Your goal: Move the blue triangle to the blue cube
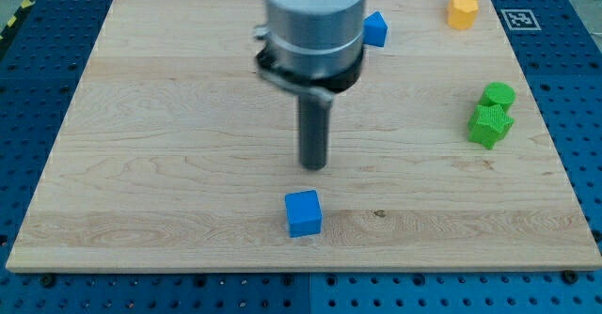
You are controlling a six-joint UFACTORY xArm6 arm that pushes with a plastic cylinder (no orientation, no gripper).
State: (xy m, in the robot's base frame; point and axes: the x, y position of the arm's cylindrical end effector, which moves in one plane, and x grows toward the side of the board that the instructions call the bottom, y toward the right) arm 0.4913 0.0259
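The blue cube (303,212) sits low on the wooden board (141,164), near the view's bottom centre. A blue block, the triangle (376,29), lies near the view's top, partly hidden behind the arm's grey body. My tip (312,166) is the lower end of the dark rod, just above the blue cube in the view and apart from it. The tip is far below the blue triangle in the view and touches no block.
A yellow block (463,7) stands at the view's top right. A green cylinder (499,95) and a green star-shaped block (490,126) sit together near the right edge. A blue perforated table (38,88) surrounds the board.
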